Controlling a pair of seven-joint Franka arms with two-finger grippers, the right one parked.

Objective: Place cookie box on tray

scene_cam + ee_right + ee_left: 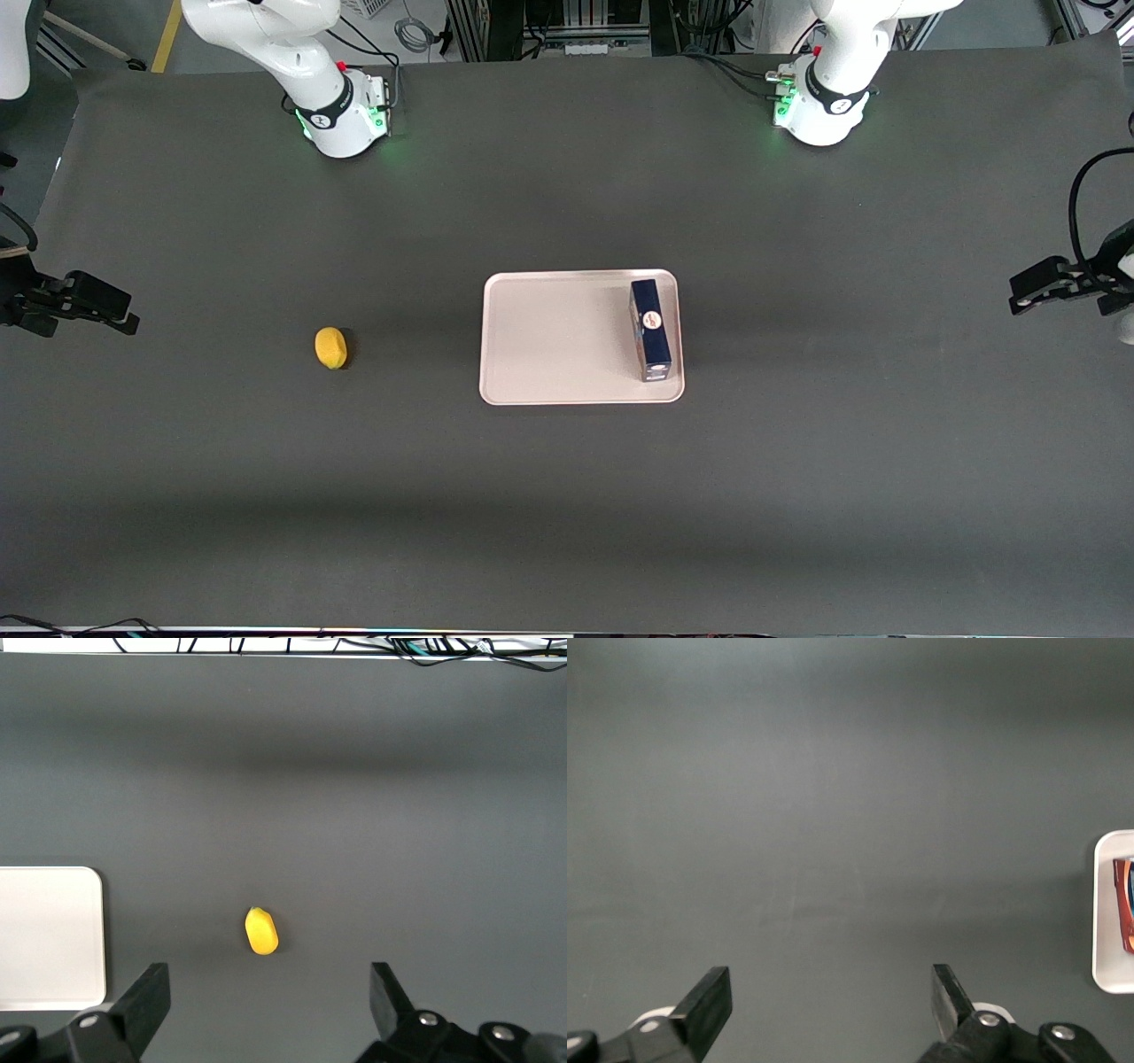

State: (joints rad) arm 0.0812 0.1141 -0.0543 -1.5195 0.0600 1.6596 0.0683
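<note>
The dark navy cookie box (651, 330) lies on the pale pinkish-white tray (549, 346), along the tray's edge toward the working arm's end of the table. My left gripper (1019, 297) hovers at the working arm's end of the table, well away from the tray, open and empty. In the left wrist view the gripper (830, 979) has its jaws wide apart over bare mat, and a strip of the tray (1103, 904) with the box's reddish side (1125, 917) shows at the frame's edge.
A small yellow lemon-like object (330, 347) lies on the dark mat toward the parked arm's end of the table; it also shows in the right wrist view (261, 931), beside the tray's corner (53, 939).
</note>
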